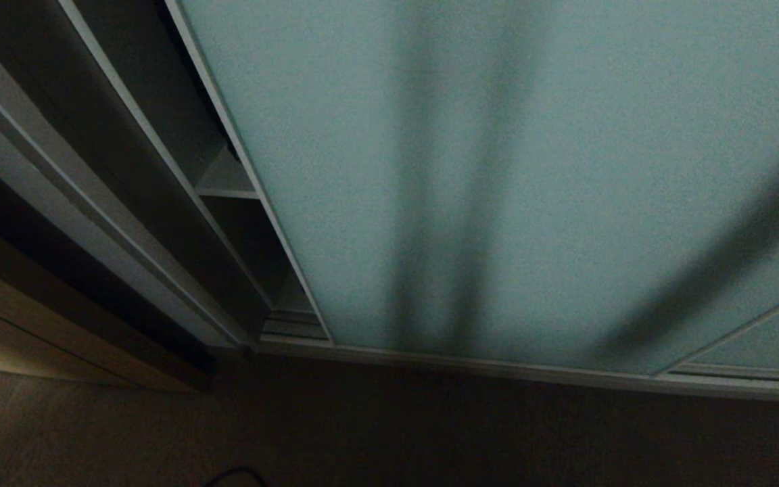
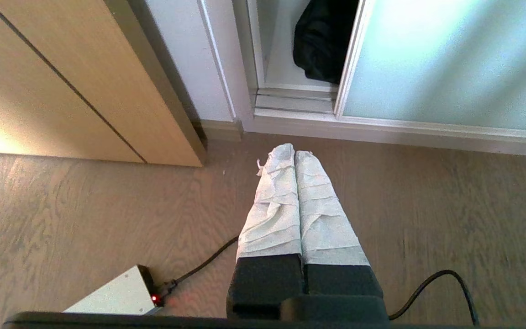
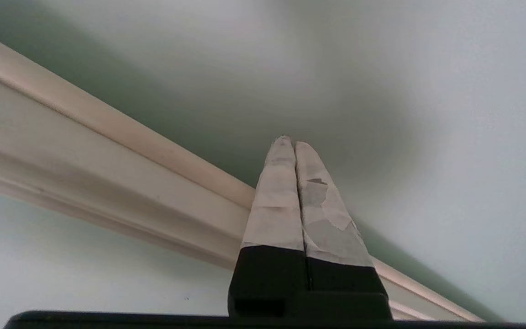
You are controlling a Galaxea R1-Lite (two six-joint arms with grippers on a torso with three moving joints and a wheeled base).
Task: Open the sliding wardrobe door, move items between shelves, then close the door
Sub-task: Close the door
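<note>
1 narrow gap is left at the left edge of the sliding door (image 1: 498, 169), through which a shelf (image 1: 227, 193) and a black bag (image 2: 322, 41) are seen. The panel is judged heavy, stiff and slippery, so its metal frame (image 3: 107, 151) is best pushed. The right gripper (image 3: 289, 142) is pressed shut and empty near that frame; the left gripper (image 2: 288, 151), likewise shut and empty, hangs over the floor (image 2: 85, 219).

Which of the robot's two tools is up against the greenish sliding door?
The right tool: its shut tips point at the frosted sliding wardrobe door beside its frame. The left tool hangs over the wooden floor.
</note>
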